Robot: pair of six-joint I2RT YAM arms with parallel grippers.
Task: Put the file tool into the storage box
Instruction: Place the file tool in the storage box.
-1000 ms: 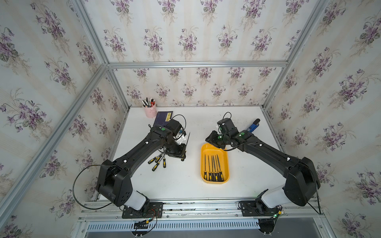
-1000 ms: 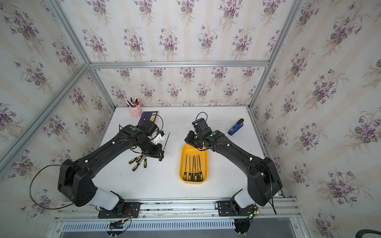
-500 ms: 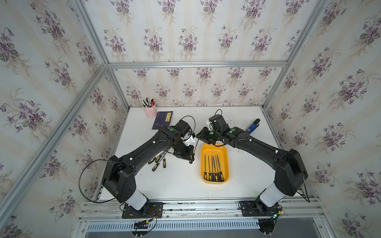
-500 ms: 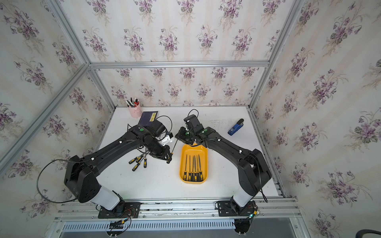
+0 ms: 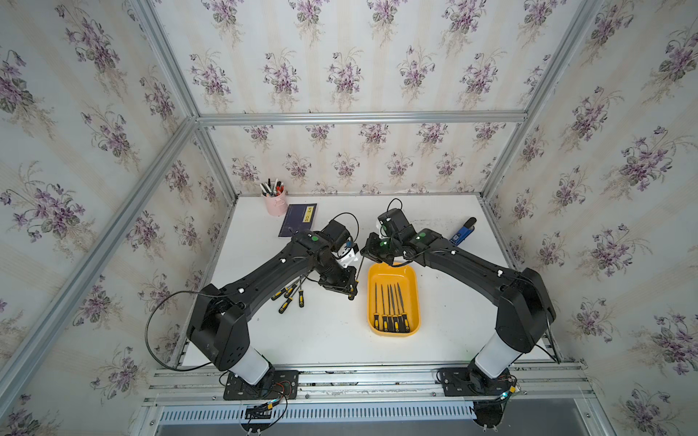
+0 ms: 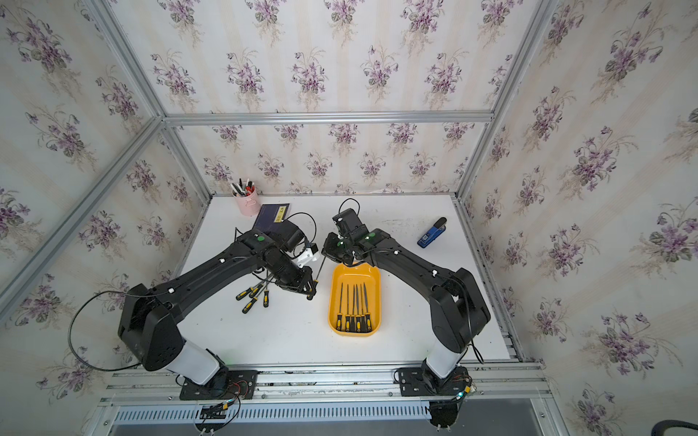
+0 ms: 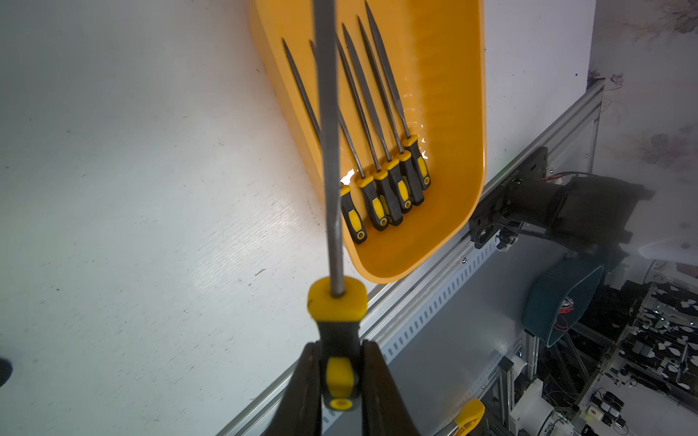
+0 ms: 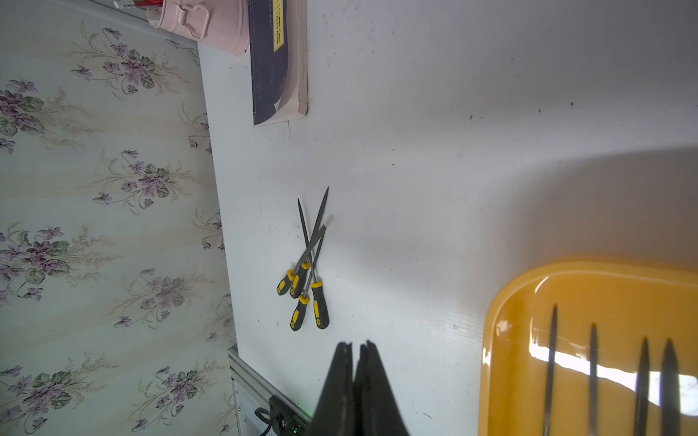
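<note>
The left gripper [image 7: 340, 345] is clamped on the black-and-yellow handle of a file [image 7: 337, 302]. In both top views this file hangs above the table [image 5: 321, 332], just beside the box [image 5: 411, 290] on its left and outside it. The handle is toward the front edge, and the thin shaft slants away toward the right gripper [image 5: 368, 253]. The shaft's tip reaches the right gripper's body near the box's far end.

In the right wrist view the right gripper's jaws are pressed together with only a hairline gap. No file shows between them there, so whether they pinch the tip cannot be told.

The box lies flat on the table with six files [image 5: 391, 305] side by side inside, handles toward the front. Four more files [image 8: 308, 279] lie crossed in a loose heap on the table, partly under the left arm in the top views. A pink cup [image 5: 275, 202], a dark book [image 5: 298, 221] and a blue stapler [image 5: 461, 234] sit near the back wall.
</note>
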